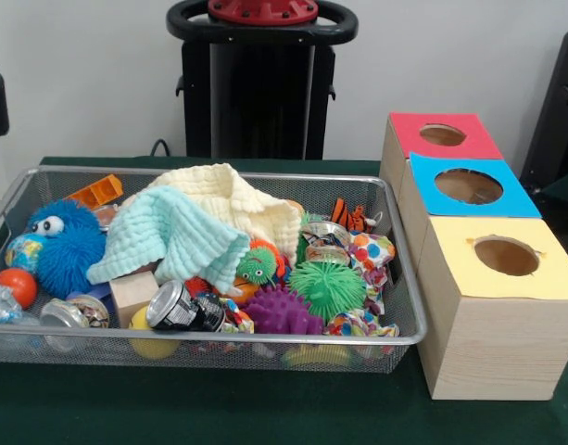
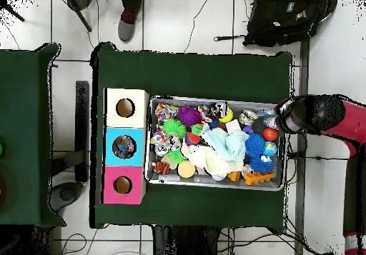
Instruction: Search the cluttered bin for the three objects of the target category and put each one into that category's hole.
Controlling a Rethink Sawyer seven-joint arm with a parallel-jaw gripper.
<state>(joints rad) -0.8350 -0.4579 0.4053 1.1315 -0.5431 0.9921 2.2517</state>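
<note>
The wire mesh bin [image 1: 219, 174] [image 2: 214, 186] is full of mixed objects. A mint cloth [image 1: 168, 236] and a cream cloth [image 1: 233, 199] lie on top in the middle. Around them I see a blue fuzzy ball with eyes [image 1: 66, 243], a green spiky ball [image 1: 328, 287], a purple spiky ball [image 1: 282, 311], a can [image 1: 182, 308], a wooden block [image 1: 132, 292] and an orange ball [image 1: 19, 285]. Beside the bin stand the red box [image 1: 441, 137] [image 2: 122, 185], blue box [image 1: 469, 187] [image 2: 124, 146] and yellow box [image 1: 506, 257] [image 2: 126, 108], each with a round hole. In the overhead view my gripper [image 2: 286, 116] hangs at the bin's right end, by the orange ball.
An orange brick [image 1: 96, 191], a tiger toy [image 1: 350, 216] and dotted wrappers [image 1: 372, 252] also lie in the bin. Something dark shows inside the blue box's hole from overhead. A person's shoe [image 2: 129, 28] and a black backpack [image 2: 286, 20] are on the floor beyond the table.
</note>
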